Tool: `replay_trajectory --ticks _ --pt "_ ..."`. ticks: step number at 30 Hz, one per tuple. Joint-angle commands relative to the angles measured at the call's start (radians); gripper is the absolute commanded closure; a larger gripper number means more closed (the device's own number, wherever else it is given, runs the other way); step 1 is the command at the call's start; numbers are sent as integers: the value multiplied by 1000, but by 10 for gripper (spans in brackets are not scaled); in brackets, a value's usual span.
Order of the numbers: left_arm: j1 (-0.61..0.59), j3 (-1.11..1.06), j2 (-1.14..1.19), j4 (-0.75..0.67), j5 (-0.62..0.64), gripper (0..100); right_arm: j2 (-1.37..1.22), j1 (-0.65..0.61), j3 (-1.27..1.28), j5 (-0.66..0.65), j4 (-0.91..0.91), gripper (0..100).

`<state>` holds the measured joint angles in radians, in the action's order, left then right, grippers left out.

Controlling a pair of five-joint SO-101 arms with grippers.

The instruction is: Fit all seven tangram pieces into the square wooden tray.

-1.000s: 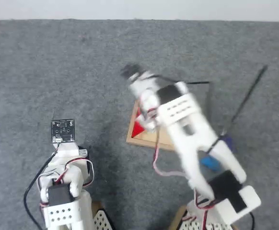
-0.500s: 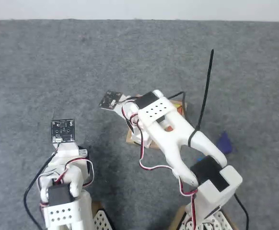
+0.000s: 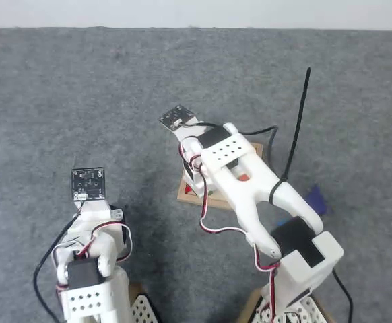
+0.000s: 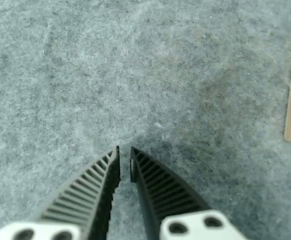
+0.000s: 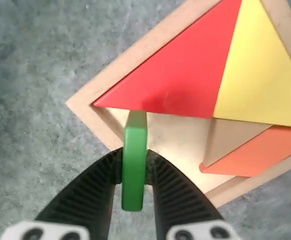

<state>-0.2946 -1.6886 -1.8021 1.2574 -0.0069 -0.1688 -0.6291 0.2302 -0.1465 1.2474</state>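
Tray (image 5: 80, 106): pale bare wood, matt. Red piece (image 5: 180, 70), green piece (image 5: 134, 170): smooth, faint sheen. Table cover (image 4: 135, 60): grey fuzzy cloth. Left gripper (image 4: 124, 152) fingers (image 4: 98, 180): black ribbed plastic.

Grey, mat-covered tabletop (image 3: 81, 87) carrying a wooden tray, two loose pieces and two arm bases.

A rough grey, carpet-like mat (image 3: 41, 141) covers the tabletop from side to side and ends at 12 o'clock against a pale strip (image 3: 196, 13). The square wooden tray (image 3: 185, 193) lies flat on the mat just off centre toward 3 o'clock, set slightly askew, with much of it hidden under an arm. A dark blue piece (image 3: 315, 199) lies directly on the mat at about 4 o'clock from the tray, apart from it. The left arm base (image 3: 142, 309) and the right arm base (image 3: 304, 311) stand side by side at the 6 o'clock edge.
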Motion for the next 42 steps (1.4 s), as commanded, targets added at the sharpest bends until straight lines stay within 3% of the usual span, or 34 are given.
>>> replay_trajectory --ticks 1,7,21,34,42 --pt "6 5 -17 3 -5 964 5 13 14 14 -19 934" --pt "6 5 -17 3 -5 964 5 13 20 14 -19 802" --pt "6 5 -17 3 -5 964 16 159 5 68 -38 812" --pt "6 5 -17 3 -5 964 68 101 17 89 -68 812" --pt "6 5 -17 3 -5 964 33 145 17 77 -107 812"
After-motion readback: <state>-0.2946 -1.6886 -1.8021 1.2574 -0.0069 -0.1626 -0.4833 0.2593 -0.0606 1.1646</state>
